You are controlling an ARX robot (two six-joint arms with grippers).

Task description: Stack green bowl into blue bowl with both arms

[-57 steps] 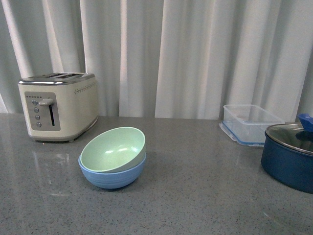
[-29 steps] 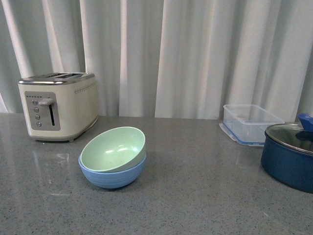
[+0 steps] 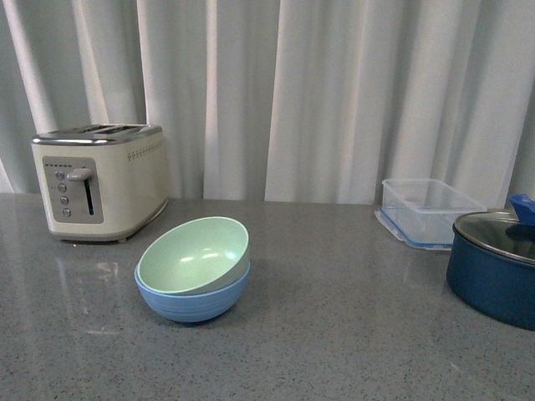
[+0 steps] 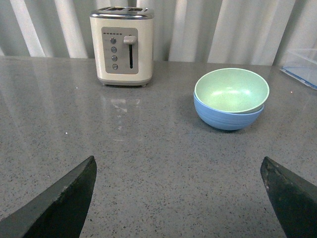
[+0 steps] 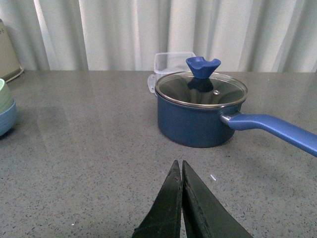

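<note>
The pale green bowl (image 3: 195,254) rests tilted inside the light blue bowl (image 3: 194,302) on the grey counter, in front of the toaster. The left wrist view shows the same pair, green bowl (image 4: 231,90) in blue bowl (image 4: 228,117), well beyond my left gripper (image 4: 178,168), which is open with nothing between its fingers. My right gripper (image 5: 180,166) is shut and empty, pointing at the counter short of the pot; the edges of the green bowl (image 5: 4,96) and the blue bowl (image 5: 7,119) show at that view's border. Neither arm appears in the front view.
A cream toaster (image 3: 99,181) stands at the back left. A clear plastic container (image 3: 430,210) sits at the back right, with a dark navy pot (image 3: 495,266) with glass lid and long handle (image 5: 275,129) beside it. White curtains hang behind the counter.
</note>
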